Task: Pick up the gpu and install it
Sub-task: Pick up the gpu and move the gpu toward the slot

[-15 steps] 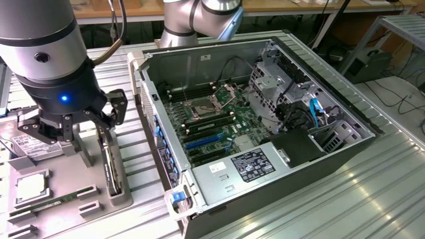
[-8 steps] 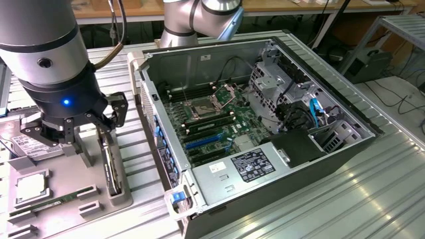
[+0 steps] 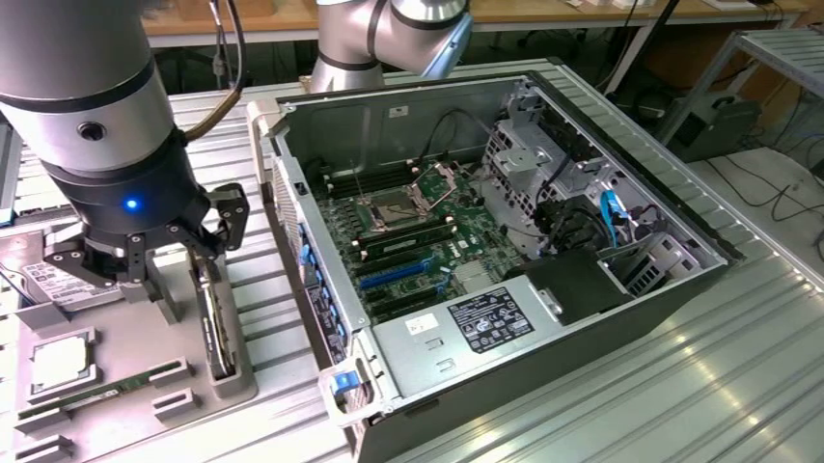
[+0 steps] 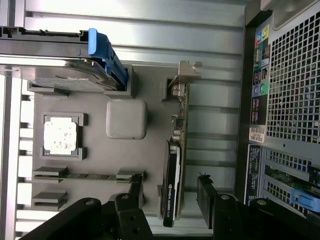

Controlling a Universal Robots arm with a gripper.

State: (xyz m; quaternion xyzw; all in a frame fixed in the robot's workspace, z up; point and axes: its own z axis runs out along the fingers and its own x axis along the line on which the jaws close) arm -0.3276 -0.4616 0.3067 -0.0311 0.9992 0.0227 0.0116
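I took the grey moulded parts tray point(image 3: 129, 347) on the ribbed metal table point(image 3: 721, 376) as my reference. At the tray's end toward the exterior view's left lay a silver white-labelled hard drive point(image 3: 33, 280), with a square silver processor chip point(image 3: 58, 365) and a narrow green RAM stick point(image 3: 91, 391) in other pockets of the tray. Along the tray's edge toward the exterior view's right, the gpu point(image 3: 222, 323), a thin black card with a silver end bracket, stood on edge in its slot. The black gripper point(image 3: 191, 275) hung over that slot, its fingers point(image 4: 206, 195) released, one on either side of the card and apart from it. Just beyond the tray, further right, lay the open black computer case point(image 3: 696, 256), its green motherboard point(image 3: 412, 241) exposed.
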